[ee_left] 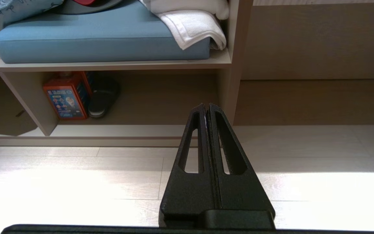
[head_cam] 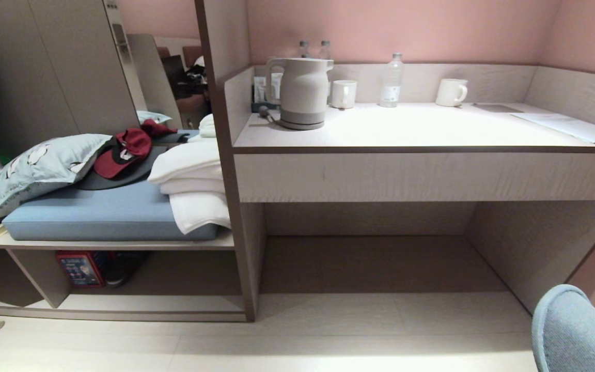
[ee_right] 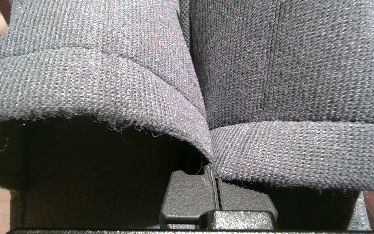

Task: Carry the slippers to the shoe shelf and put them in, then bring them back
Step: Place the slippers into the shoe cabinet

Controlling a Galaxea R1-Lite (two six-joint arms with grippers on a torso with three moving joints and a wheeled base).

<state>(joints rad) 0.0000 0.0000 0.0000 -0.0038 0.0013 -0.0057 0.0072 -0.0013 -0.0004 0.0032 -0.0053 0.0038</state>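
the right claw (ee_right: 213, 182) is pinched tight on the slippers (ee_right: 187, 81), gripping the inner edges of both where they meet, so the pair hangs side by side straight ahead of its fingers with the open heels toward the wrist. the left claw (ee_left: 206, 107) is closed flat on nothing and sits low over the pale floor (ee_left: 76, 182). straight beyond its tips and off to one side lies the shoe shelf (ee_left: 115, 130), the low open compartment under the blue cushion (ee_left: 93, 39), where an orange box (ee_left: 65, 96) and a dark shoe (ee_left: 104, 97) already stand next to the upright divider. neither arm shows in the head view, which looks at the worktop (head_cam: 406, 129) with its kettle (head_cam: 302, 93). by my reading the carry is under way with the shelf near; putting the pair in, releasing, picking it up again and bringing it back all remain.
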